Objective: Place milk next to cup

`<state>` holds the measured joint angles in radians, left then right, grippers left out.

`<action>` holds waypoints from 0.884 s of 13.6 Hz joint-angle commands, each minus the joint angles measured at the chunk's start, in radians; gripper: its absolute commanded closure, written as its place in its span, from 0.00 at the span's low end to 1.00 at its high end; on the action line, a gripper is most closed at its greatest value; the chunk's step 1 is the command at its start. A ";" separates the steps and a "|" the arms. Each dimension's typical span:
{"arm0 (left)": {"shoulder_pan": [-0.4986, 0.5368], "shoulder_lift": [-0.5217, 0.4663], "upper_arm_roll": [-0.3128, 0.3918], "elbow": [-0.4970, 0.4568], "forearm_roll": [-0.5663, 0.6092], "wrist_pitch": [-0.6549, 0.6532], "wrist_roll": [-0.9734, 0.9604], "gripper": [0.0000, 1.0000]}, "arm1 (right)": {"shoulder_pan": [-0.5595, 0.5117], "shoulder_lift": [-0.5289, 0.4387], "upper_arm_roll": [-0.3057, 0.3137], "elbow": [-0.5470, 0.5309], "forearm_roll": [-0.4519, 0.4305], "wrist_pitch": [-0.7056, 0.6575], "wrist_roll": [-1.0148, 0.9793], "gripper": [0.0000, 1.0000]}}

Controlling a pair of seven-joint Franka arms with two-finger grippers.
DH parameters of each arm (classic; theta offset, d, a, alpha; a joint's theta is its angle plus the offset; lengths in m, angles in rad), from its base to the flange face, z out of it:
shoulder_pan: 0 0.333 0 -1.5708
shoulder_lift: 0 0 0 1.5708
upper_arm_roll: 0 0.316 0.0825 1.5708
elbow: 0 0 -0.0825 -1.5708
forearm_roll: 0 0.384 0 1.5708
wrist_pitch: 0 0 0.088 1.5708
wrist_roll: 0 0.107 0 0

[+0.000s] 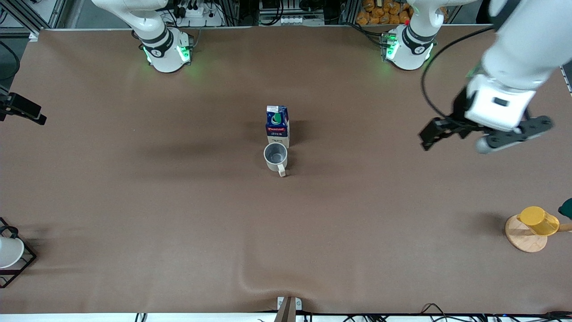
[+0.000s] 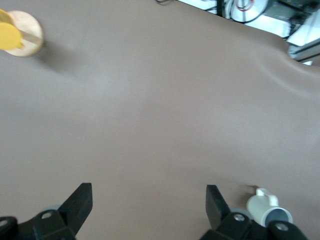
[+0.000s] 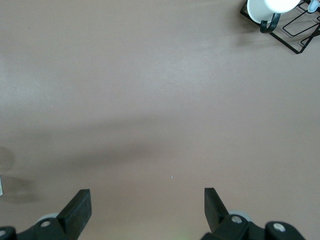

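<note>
Milk: the carton (image 1: 277, 126) stands upright at the middle of the table (image 1: 134, 201), green cap on top, with nothing holding it.

Cup: the grey mug (image 1: 276, 157) stands just beside the carton, nearer to the front camera, so close that I cannot tell whether they touch. Its handle points toward that camera. My left wrist view catches the mug (image 2: 267, 208) next to one of my fingers.

Step in hand: judging by how things lie, the placing looks done. The carton is set next to the mug and I am off it.

My left gripper (image 1: 485, 134): up in the air over bare cloth toward the left arm's end of the table, well apart from the carton. Its fingers (image 2: 77, 202) are spread wide with nothing between them.

My right gripper (image 3: 147, 207): its fingers are also spread and empty, over bare cloth. The front view shows this hand's fingers at its left edge, and the arm's base. This arm waits.

Next move: little is called for beyond parking the left arm clear, without swinging across the middle where the tall carton could tip.

Other things: a yellow cup (image 1: 538, 220) on a wooden disc (image 1: 523, 237) toward the left arm's end, and a white cup (image 3: 267, 7) in a wire rack (image 3: 295, 31) toward the right arm's end. Both are well apart from the carton.
</note>
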<state>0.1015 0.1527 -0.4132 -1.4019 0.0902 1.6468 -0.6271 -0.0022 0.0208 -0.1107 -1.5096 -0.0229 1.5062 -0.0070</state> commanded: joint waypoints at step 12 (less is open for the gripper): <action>-0.039 -0.104 0.240 -0.035 -0.041 -0.134 0.368 0.00 | -0.028 -0.001 0.000 0.014 0.067 -0.011 0.004 0.00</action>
<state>0.0787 0.0783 -0.1854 -1.4146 0.0660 1.5261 -0.2762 -0.0222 0.0208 -0.1174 -1.5094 0.0395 1.5061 -0.0038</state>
